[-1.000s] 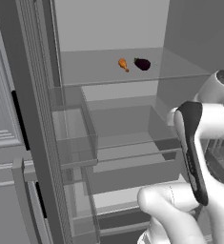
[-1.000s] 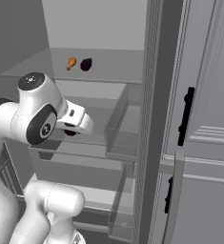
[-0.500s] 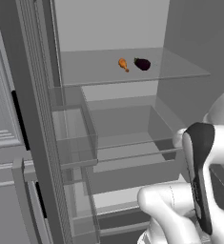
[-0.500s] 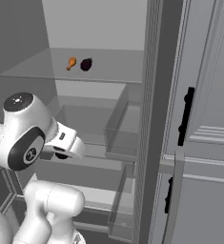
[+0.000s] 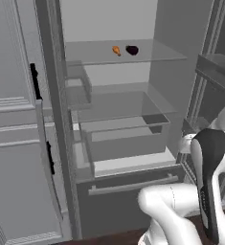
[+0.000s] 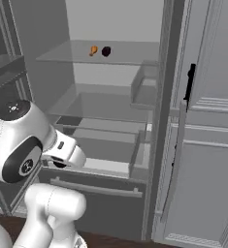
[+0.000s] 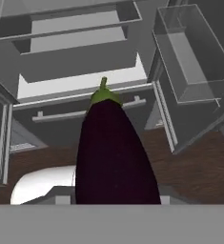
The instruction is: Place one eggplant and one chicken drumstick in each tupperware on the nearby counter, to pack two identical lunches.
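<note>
A dark purple eggplant (image 7: 114,152) with a green cap fills the middle of the hand view, and my gripper (image 6: 61,163) is shut on it, low in front of the open fridge. The eggplant hides the fingertips. On the fridge's upper glass shelf (image 5: 157,56) lie an orange chicken drumstick (image 5: 116,50) and a second dark eggplant (image 5: 131,50), side by side; from the right base they are the drumstick (image 6: 93,50) and the eggplant (image 6: 106,51). The tupperware and the counter are out of view.
The fridge stands open, with a clear drawer (image 5: 126,139) and a grey lower drawer with a bar handle (image 5: 133,184). An open door with clear bins (image 6: 144,89) stands at the right. Grey panelled doors with black handles (image 5: 35,81) flank it. Dark wood floor (image 7: 199,171) lies below.
The whole picture has shifted, so the base has moved relative to the fridge. My arm has lowered, carrying the held eggplant down in front of the lower drawers.
</note>
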